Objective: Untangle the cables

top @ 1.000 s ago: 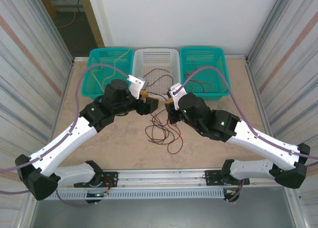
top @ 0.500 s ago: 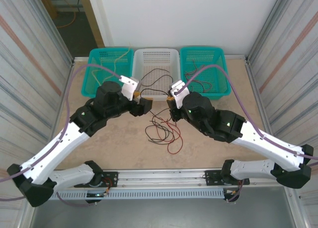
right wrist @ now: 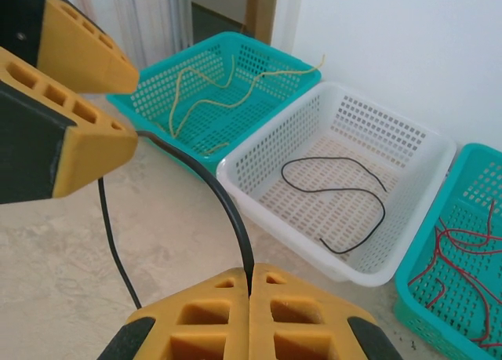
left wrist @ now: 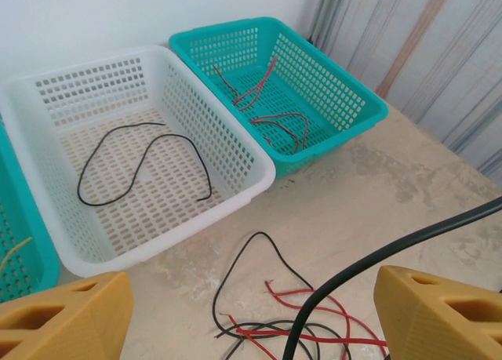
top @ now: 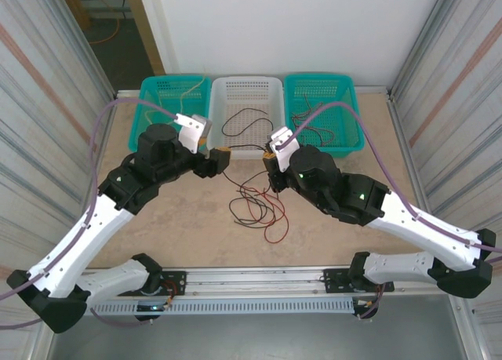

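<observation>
A tangle of red and black cables [top: 259,207] lies on the table between the arms, and it also shows under my left gripper [left wrist: 314,329]. My right gripper [right wrist: 251,275] is shut on a black cable [right wrist: 227,207] that arcs up to the left gripper's lower finger [right wrist: 86,152]. The same black cable [left wrist: 392,250] crosses the gap of my left gripper [left wrist: 252,297], whose jaws stand wide open and grip nothing. From above, the left gripper [top: 218,158] and the right gripper [top: 271,161] hover side by side in front of the white basket.
Three baskets line the far edge. The left teal basket [right wrist: 149,89] holds pale yellow cables [right wrist: 204,93]. One black cable lies in the white basket [left wrist: 259,172]. The right teal basket [left wrist: 361,113] holds red cables [left wrist: 259,85]. Corrugated walls flank the table.
My left gripper has opened wider and drawn back to the left, away from the right gripper. The right gripper stays shut on the black cable, nearly still.
</observation>
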You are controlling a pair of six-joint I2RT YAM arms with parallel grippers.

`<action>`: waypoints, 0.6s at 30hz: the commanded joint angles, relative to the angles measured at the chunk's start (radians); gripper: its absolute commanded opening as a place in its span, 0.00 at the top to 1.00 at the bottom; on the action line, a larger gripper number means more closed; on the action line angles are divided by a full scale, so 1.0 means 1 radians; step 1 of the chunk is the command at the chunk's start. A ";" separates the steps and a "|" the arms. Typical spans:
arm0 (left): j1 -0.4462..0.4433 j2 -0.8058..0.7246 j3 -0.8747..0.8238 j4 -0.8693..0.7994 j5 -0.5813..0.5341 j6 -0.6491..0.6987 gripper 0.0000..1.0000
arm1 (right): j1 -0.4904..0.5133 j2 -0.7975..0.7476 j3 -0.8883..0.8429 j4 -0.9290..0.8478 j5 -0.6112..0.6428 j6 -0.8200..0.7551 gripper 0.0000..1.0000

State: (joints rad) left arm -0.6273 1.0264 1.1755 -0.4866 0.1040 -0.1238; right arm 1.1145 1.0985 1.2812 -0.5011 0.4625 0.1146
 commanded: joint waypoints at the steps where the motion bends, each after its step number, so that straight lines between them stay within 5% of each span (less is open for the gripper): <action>1: 0.006 0.014 -0.019 0.046 0.066 0.003 0.24 | 0.002 -0.034 0.038 0.016 -0.022 -0.013 1.00; 6: 0.009 0.049 -0.004 0.065 0.096 -0.009 0.50 | -0.008 -0.038 0.033 0.022 -0.038 -0.005 1.00; 12: 0.011 0.057 0.018 0.083 0.113 -0.024 0.98 | -0.050 -0.065 0.001 0.039 -0.074 0.026 1.00; 14: 0.011 0.055 0.032 0.085 0.119 -0.035 1.00 | -0.087 -0.076 -0.020 0.045 -0.105 0.058 0.99; 18: 0.023 0.047 0.059 0.108 0.165 -0.091 1.00 | -0.165 -0.092 -0.107 0.086 -0.178 0.146 0.50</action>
State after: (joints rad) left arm -0.6228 1.0882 1.1881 -0.4278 0.2222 -0.1661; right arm 0.9901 1.0275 1.2263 -0.4572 0.3508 0.1791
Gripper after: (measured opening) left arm 0.062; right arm 0.400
